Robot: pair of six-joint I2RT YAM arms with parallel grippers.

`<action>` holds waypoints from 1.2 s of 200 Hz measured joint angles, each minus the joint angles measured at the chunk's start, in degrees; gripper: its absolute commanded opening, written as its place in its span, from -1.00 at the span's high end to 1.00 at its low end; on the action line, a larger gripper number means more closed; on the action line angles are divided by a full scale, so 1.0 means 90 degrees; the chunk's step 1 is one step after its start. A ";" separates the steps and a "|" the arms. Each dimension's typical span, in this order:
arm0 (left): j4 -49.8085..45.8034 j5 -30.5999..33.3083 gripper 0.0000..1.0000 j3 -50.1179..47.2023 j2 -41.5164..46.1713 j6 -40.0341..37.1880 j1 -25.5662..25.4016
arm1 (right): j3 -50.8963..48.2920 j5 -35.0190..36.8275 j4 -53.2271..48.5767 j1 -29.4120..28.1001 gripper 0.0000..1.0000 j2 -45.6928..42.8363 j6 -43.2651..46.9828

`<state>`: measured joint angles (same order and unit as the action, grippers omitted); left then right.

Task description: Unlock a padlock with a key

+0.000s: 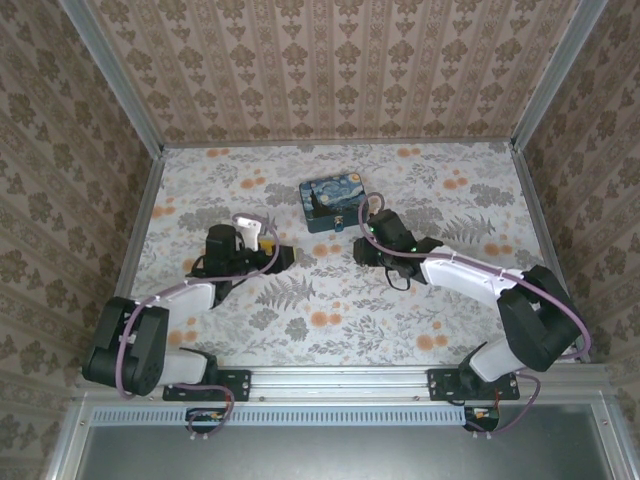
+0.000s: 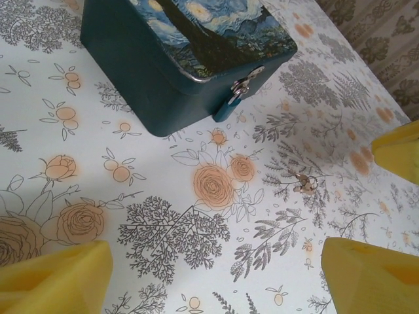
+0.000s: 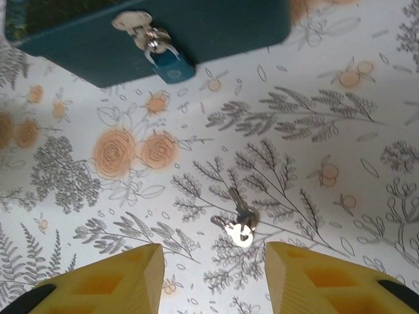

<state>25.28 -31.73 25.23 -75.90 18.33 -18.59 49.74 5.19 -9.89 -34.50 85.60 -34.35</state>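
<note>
Right now both hands are spread and holding nothing: in the right wrist view the right gripper (image 3: pixel 216 275) hangs just over the table (image 3: pixel 366 118) with its yellow fingers apart, and the left gripper (image 2: pixel 213 278) is open the same way. The key (image 3: pixel 239 226) lies flat on the flowered cloth at 12 o'clock from the right gripper, close to the gap between its fingers. The padlock (image 3: pixel 169 64) is further off at about 11 o'clock, hanging from the latch on the front of the painted box (image 3: pixel 216 26). My worry is the pick. The key is thin and lies flat, so I judge the fingers could close over it, skid on the cloth, or nudge it away. If it comes up crooked, it won't line up with the keyhole. Nothing steadies the box either, so pushing a key in could swing the padlock or slide the box back.
</note>
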 measured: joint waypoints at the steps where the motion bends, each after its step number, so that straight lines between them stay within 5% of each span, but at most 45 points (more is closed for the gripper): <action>1: 0.0000 0.0000 -0.70 0.0000 -0.0002 0.0000 -0.0002 | 0.0010 0.0002 -0.0032 0.0000 0.10 0.0007 -0.0019; 60: 0.0097 -0.0002 -0.70 -0.0002 -0.0170 -0.0044 -0.0107 | 0.0143 -0.0039 -0.0493 0.0000 0.33 0.0593 -0.0352; 240: 0.0138 0.0024 -0.69 -0.0010 -0.0185 -0.0141 -0.0189 | 0.0435 -0.0245 -0.0206 0.0097 0.57 0.1462 -0.0525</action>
<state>26.52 -31.51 25.15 -77.56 17.06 -20.29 53.65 2.98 -11.75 -33.63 98.76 -39.07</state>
